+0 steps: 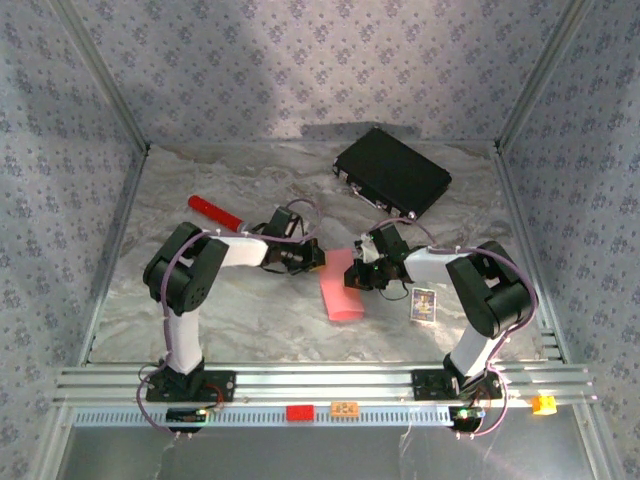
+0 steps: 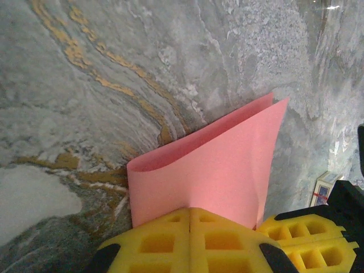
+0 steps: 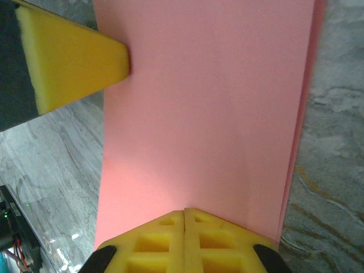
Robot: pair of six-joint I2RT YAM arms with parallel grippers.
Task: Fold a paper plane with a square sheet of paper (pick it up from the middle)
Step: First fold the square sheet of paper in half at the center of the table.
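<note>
Both pairs of my jaws were shut and resting against the square sheet of paper (image 2: 216, 165), salmon-pink, doubled over in a soft uncreased curve just ahead of them.

Grey marbled tabletop (image 1: 250, 315); floral-patterned walls (image 1: 300, 70); aluminium rails (image 1: 320, 378) at near edge.

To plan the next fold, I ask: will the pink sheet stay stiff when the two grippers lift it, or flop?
Probably floppy: the pink sheet curls into a soft loop beyond the left gripper. Likely very light: its layered edges look thin by the right gripper. It may crease wherever it is pinched.
</note>
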